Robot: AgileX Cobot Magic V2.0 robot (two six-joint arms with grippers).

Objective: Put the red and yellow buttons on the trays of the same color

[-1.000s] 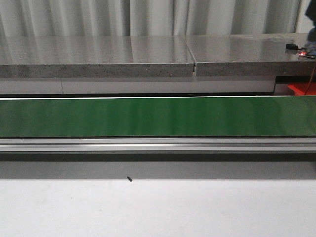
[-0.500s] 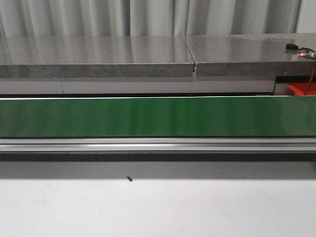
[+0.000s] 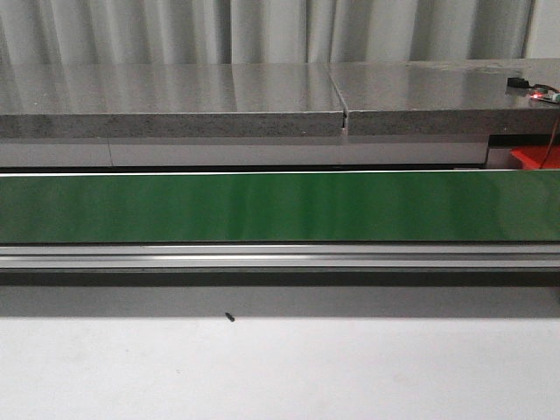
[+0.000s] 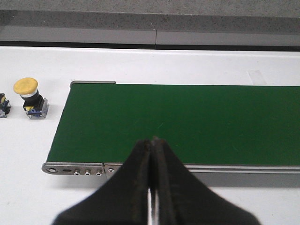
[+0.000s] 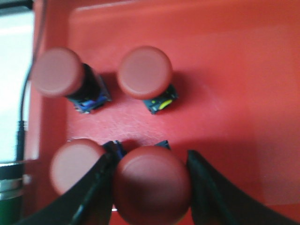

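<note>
Red buttons: four in the right wrist view, all over the red tray [image 5: 225, 70] — one [image 5: 57, 72] near the tray's wall, one [image 5: 145, 72] beside it, one [image 5: 77, 166] partly behind a gripper finger, and one [image 5: 151, 184] between the fingers.
Yellow buttons: one whole [image 4: 29, 97] in the left wrist view, cap up, on the white desk [image 4: 187, 65] just off the end of the belt; a second body [image 4: 3, 105] beside it is cut off by the picture's edge, its cap colour hidden.
Trays: one seen closely, the red one; in the front view only a red corner [image 3: 534, 157] shows at the far right, behind the belt.
Right gripper [image 5: 151, 187]: fingers spread either side of the nearest red button, close against its cap — whether they press on it or stand just clear I cannot tell.
Left gripper [image 4: 151, 187]: fingers pressed together, holding nothing, hanging over the near edge of the belt.
Belt: one green conveyor [image 3: 280, 206], bare along its seen length, with a silver rail [image 3: 280, 255] on the near side.
Desk: white and flat; a small dark speck [image 3: 229, 318] lies on it before the belt.
Room: a grey speckled stone ledge [image 3: 175, 101] in two slabs runs behind the belt, with pale pleated curtains [image 3: 262, 31] behind it and a small board with a red light [image 3: 538, 92] on its right end.
</note>
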